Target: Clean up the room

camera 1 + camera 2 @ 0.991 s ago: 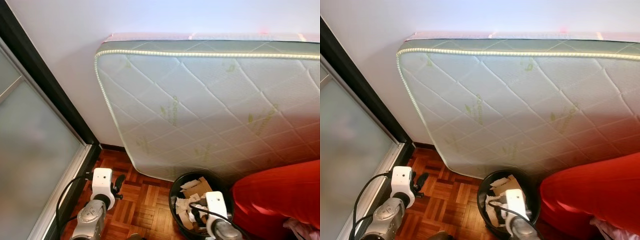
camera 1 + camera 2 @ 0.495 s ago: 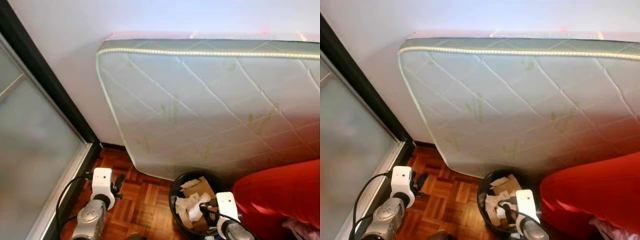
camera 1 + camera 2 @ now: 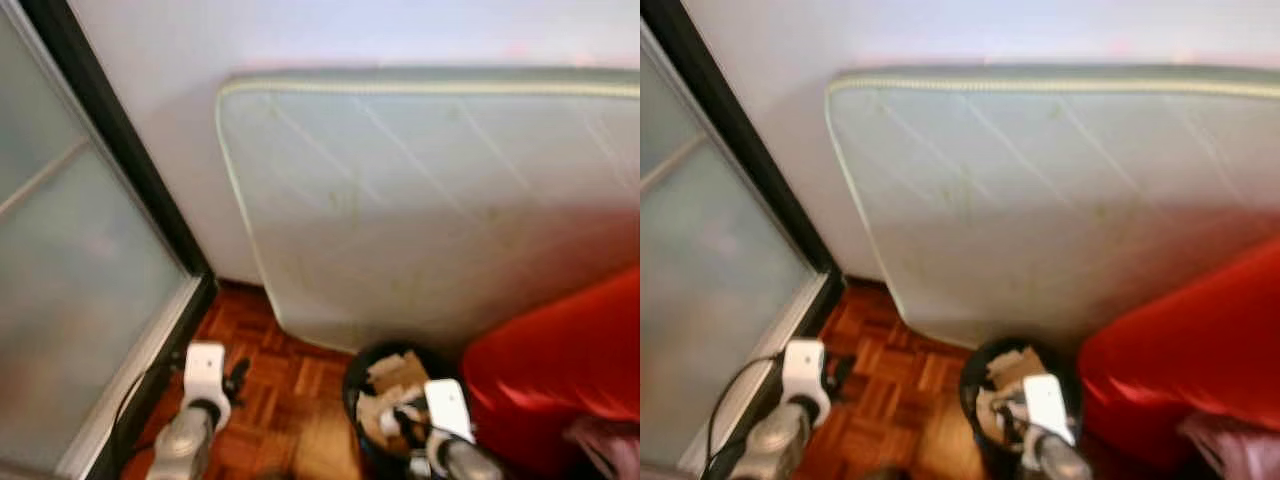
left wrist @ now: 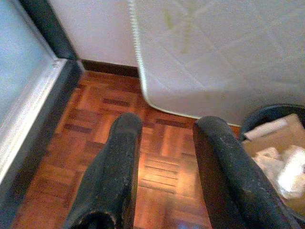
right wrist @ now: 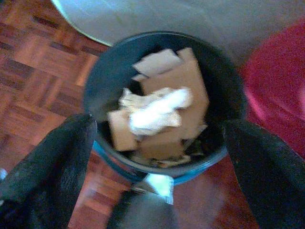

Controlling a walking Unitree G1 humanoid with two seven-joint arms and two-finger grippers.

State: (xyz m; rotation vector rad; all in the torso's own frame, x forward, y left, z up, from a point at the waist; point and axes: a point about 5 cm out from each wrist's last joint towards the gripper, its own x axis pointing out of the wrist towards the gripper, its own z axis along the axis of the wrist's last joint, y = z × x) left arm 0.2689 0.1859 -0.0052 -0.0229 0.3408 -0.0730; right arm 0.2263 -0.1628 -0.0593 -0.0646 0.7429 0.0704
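A black trash bin (image 3: 365, 368) stands on the parquet floor at the foot of the mattress. It holds cardboard pieces (image 5: 183, 81) and crumpled white paper (image 5: 155, 109). My right gripper (image 5: 159, 126) hangs open right above the bin, one finger (image 5: 52, 157) on each side, nothing between them. In the left eye view its white wrist (image 3: 445, 408) sits over the bin's right part. My left gripper (image 4: 169, 124) is open and empty over bare parquet to the left of the bin, seen also as left gripper (image 3: 236, 376).
A quilted white mattress (image 3: 430, 200) leans on the wall behind the bin. A red cushioned seat (image 3: 560, 370) crowds the bin's right side. A frosted glass sliding door (image 3: 70, 300) with a black frame closes off the left. Parquet floor (image 4: 157, 167) lies open between door and bin.
The whole picture has shifted and blurred, so the camera moved. My right wrist has slid slightly right over the bin. The left arm has moved too.
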